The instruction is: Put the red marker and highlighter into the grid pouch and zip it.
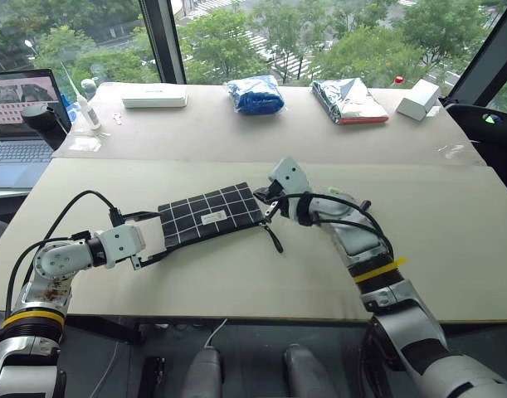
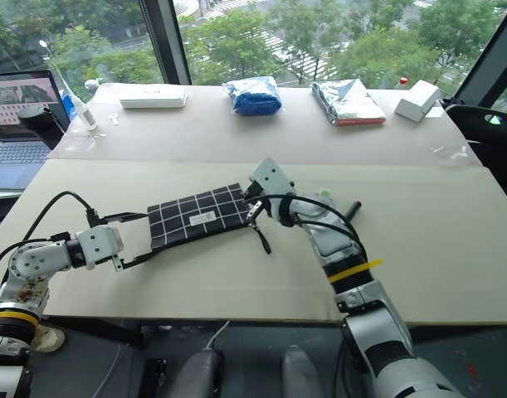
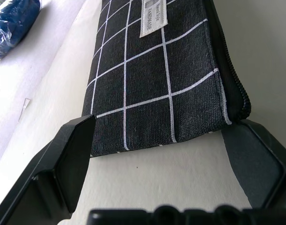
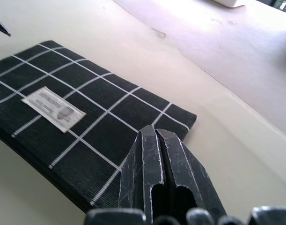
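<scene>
Unzipping appears to be the step in hand: the flat black grid pouch (image 1: 210, 215) lies between the left gripper's (image 1: 151, 237) 2 spread fingers. The right gripper (image 1: 270, 206), fingers pressed together, sits at the zipper end; next it likely needs the black pull strap (image 1: 274, 236).

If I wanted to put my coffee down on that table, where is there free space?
The near table is bare well to the right of the right gripper, and along its front edge below the grid pouch. The middle is crowded: the left gripper brackets one end of the pouch, the right gripper sits at the other. The far table carries a blue bag and a silver bag.
</scene>
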Tool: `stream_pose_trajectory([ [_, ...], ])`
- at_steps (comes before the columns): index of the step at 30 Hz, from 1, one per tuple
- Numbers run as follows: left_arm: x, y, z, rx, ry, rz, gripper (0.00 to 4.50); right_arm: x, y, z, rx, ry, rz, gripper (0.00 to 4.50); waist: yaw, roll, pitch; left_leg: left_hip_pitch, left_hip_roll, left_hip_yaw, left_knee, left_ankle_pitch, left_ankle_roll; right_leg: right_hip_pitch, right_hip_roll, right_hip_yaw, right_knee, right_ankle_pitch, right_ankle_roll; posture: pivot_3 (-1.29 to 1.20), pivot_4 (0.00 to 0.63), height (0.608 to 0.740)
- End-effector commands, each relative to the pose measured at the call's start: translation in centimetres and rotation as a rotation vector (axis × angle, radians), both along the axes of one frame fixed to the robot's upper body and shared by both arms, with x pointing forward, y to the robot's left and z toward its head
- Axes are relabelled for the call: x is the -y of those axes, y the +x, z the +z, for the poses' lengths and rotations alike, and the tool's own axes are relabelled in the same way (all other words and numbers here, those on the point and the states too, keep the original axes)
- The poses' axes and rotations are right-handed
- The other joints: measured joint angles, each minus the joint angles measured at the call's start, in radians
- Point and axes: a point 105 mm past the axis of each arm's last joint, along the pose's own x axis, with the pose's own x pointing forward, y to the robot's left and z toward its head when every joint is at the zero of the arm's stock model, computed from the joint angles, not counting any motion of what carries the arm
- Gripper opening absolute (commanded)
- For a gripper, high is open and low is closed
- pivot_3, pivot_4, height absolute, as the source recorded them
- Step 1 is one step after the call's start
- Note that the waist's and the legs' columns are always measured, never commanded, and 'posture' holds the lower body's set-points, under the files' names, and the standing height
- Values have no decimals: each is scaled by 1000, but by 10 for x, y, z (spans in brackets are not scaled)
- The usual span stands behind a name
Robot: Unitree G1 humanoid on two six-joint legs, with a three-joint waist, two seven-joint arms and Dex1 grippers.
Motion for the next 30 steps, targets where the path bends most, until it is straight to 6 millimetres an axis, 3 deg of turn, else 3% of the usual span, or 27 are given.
stream_pose_trajectory([
  [1,5,-2,-5,-26,11,-30,4500,-12,-10,-7,-10,-9,33,17,0,0,0,0,0,0,0,0,0,0,0,0,0,0,0,0,150,740],
  [6,7,-3,-4,-25,13,-39,4500,-12,-7,-38,-38,-101,-28,17,-1,0,0,0,0,0,0,0,0,0,0,0,0,0,0,0,150,740],
  [10,8,-3,-2,-24,14,-46,4500,-6,-2,-49,-24,-162,-62,17,0,0,0,0,0,0,0,0,0,0,0,0,0,0,0,0,150,740],
  [23,21,1,-1,-12,62,-129,4500,10,-4,-63,53,-302,-15,17,2,0,0,0,0,0,0,0,0,0,0,0,0,-2,3,0,150,740],
  [30,59,-4,-9,36,34,-262,4500,8,-2,-58,54,-274,-24,17,3,0,0,0,0,0,0,0,0,1,0,0,0,0,1,0,150,740],
])
